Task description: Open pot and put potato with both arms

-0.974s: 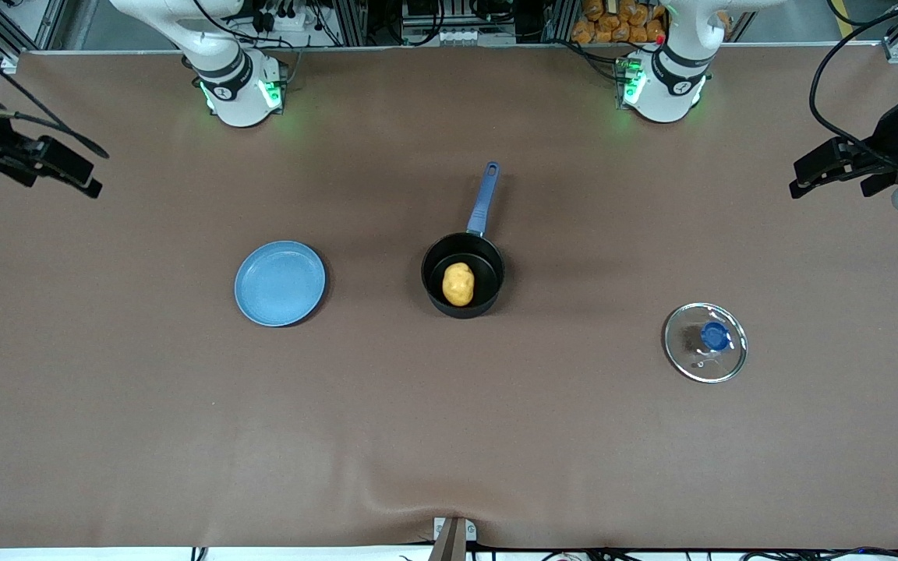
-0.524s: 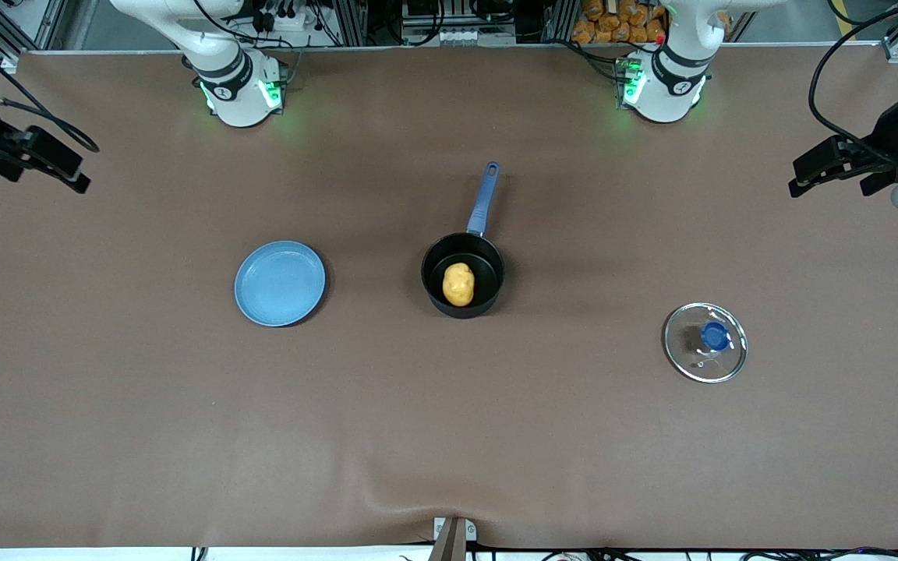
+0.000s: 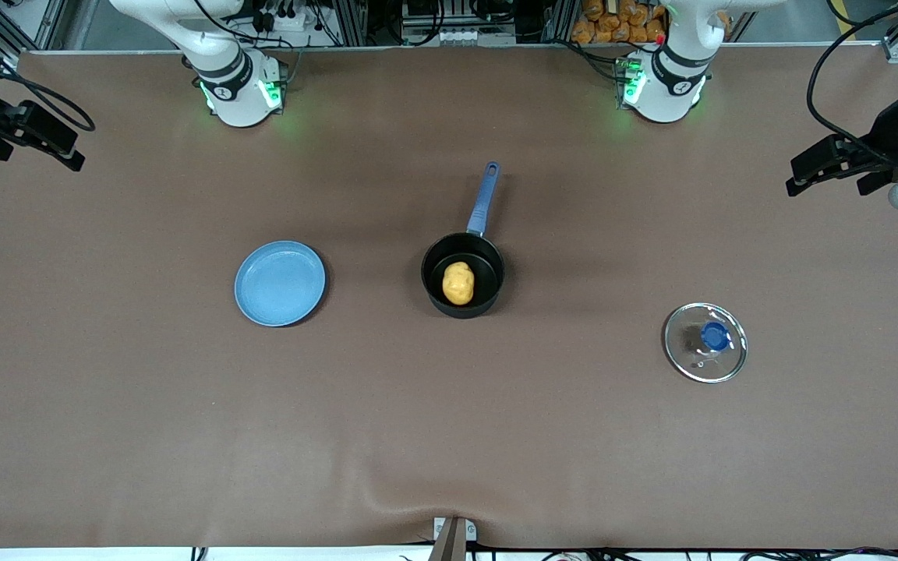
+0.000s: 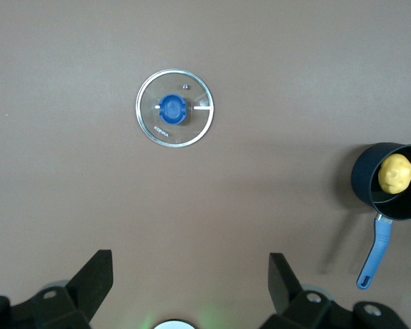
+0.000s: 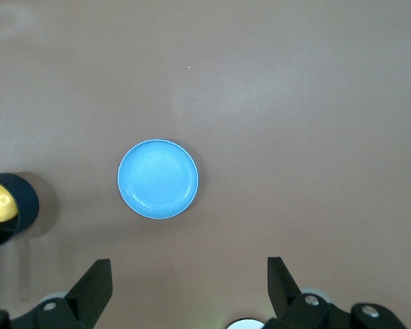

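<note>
The black pot (image 3: 462, 274) with its blue handle (image 3: 483, 199) stands uncovered at the table's middle, and the yellow potato (image 3: 458, 283) lies inside it. Both also show in the left wrist view as pot (image 4: 370, 179) and potato (image 4: 395, 172). The glass lid (image 3: 705, 342) with a blue knob rests flat on the table toward the left arm's end. My left gripper (image 3: 817, 167) hangs open and empty high over that end of the table. My right gripper (image 3: 55, 148) is open and empty over the other end. In the wrist views both grippers (image 4: 190, 274) (image 5: 190, 277) have their jaws wide apart.
A light-blue plate (image 3: 280, 282) lies bare between the pot and the right arm's end. A heap of orange-brown lumpy items (image 3: 620, 23) sits off the table next to the left arm's base. A metal bracket (image 3: 453, 536) juts at the table edge nearest the camera.
The right gripper has drawn back toward its end of the table and a little toward the bases. The left gripper has shifted only slightly. Pot, potato, lid and plate have not moved.
</note>
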{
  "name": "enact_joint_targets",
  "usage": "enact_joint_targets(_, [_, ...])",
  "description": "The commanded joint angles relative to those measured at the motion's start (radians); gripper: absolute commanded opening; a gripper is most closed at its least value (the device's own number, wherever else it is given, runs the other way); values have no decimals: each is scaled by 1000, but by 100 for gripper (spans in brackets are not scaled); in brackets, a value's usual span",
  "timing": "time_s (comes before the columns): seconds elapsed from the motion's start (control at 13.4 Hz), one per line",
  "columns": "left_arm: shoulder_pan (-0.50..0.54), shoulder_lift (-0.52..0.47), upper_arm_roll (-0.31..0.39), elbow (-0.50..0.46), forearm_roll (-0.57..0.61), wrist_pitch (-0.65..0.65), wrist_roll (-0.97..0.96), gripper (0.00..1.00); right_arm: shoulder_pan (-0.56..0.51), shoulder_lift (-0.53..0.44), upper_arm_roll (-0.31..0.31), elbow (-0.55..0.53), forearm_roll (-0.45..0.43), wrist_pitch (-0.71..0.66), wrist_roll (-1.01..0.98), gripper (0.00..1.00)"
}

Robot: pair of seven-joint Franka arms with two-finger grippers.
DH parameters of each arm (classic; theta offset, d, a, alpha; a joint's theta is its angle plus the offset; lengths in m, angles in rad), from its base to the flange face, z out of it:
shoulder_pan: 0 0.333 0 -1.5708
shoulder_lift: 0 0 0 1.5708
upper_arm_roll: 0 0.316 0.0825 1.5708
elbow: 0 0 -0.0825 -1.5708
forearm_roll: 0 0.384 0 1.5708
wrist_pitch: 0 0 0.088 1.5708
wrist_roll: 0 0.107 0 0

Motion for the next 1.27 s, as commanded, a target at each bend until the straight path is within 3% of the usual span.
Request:
enact_joint_targets(0.0, [2, -27, 3, -15, -22, -18, 2, 100, 1, 10, -6, 22, -19, -23, -86, 100])
enact_joint_targets(1.2, [-64, -5, -8, 19, 90, -47, -38, 100, 1, 10, -21, 22, -8, -26, -83, 100])
